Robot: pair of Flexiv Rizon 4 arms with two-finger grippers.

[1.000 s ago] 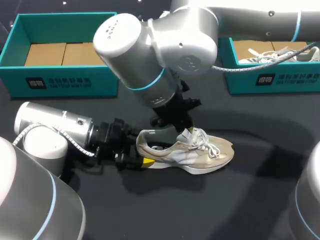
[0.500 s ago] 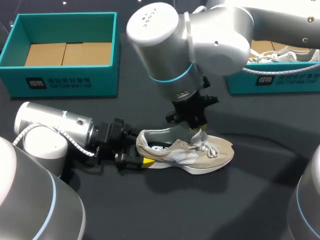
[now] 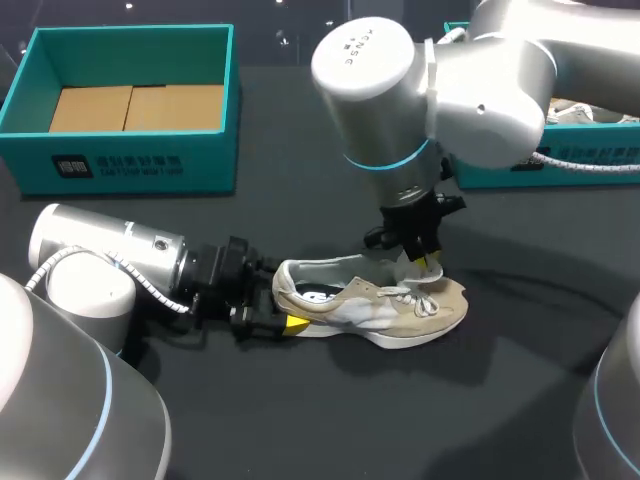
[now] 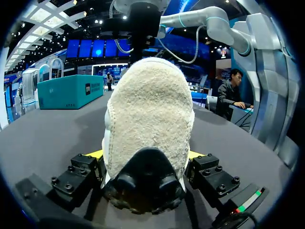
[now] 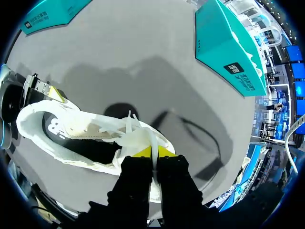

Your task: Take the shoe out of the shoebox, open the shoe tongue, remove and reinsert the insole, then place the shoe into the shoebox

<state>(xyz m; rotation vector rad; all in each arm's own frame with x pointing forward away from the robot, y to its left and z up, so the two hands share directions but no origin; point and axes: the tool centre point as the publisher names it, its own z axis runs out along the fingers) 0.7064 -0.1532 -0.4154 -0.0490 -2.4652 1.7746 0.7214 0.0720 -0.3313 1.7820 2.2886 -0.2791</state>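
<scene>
The shoe (image 3: pixel 375 305) is a low beige suede sneaker with a pale sole, white laces and a dark insole showing inside its opening. It stands upright on its sole on the dark counter (image 3: pixel 520 400), in front of two teal shoeboxes: the left shoebox (image 3: pixel 130 160) and the right shoebox (image 3: pixel 600 172). Its heel points to my left arm and its toe to my right.

The left claw (image 3: pixel 285 312) lies low on the counter at the heel. In the left wrist view its yellow tips press the heel (image 4: pixel 150 114) from both sides, so it has the shoe clamped.

The right claw (image 3: pixel 425 265) comes down from above onto the lacing. In the right wrist view its fingers (image 5: pixel 142 151) are almost together, pinching a thin white strip of tongue or lace.
</scene>
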